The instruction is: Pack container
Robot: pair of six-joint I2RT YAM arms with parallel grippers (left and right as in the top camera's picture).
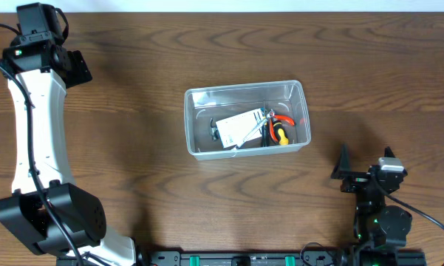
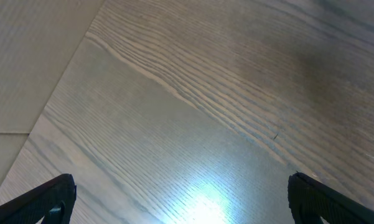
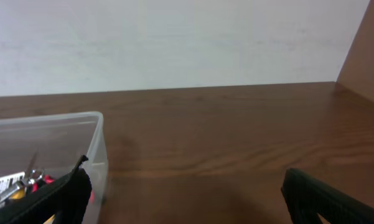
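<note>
The clear plastic container sits at the middle of the wooden table. Inside it lie a white-carded tool pack, red-handled pliers and a yellow-handled tool. The container's right end also shows at the left of the right wrist view. My left gripper is at the far left corner of the table, open and empty, over bare wood in the left wrist view. My right gripper is near the front right, open and empty, right of the container in the right wrist view.
The table's far left edge shows in the left wrist view. A pale wall stands behind the table. Arm bases sit at the front edge.
</note>
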